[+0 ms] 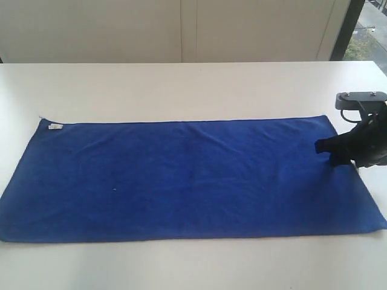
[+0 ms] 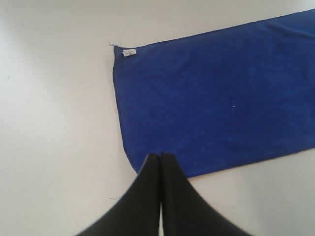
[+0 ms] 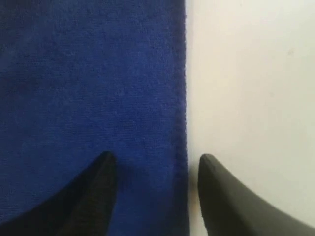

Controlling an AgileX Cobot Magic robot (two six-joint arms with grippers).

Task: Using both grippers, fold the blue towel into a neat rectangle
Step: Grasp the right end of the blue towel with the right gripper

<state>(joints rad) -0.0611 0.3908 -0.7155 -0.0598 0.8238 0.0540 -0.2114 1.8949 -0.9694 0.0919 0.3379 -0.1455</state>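
Observation:
The blue towel (image 1: 187,178) lies flat and spread out on the white table, its small white tag (image 1: 54,127) at the far left corner. My right gripper (image 1: 329,154) hangs low over the towel's right short edge and is open. In the right wrist view one finger (image 3: 101,177) is over the cloth (image 3: 88,88) and the other over bare table, straddling the hem. The left gripper (image 2: 161,156) is shut with nothing in it, above the towel's (image 2: 216,93) near left corner; it is outside the exterior view. The tag (image 2: 129,52) shows in the left wrist view.
The white table (image 1: 181,84) extends bare behind and in front of the towel. A pale wall stands beyond the far edge, with a window (image 1: 369,30) at the top right. A grey bracket (image 1: 360,98) tops the right arm.

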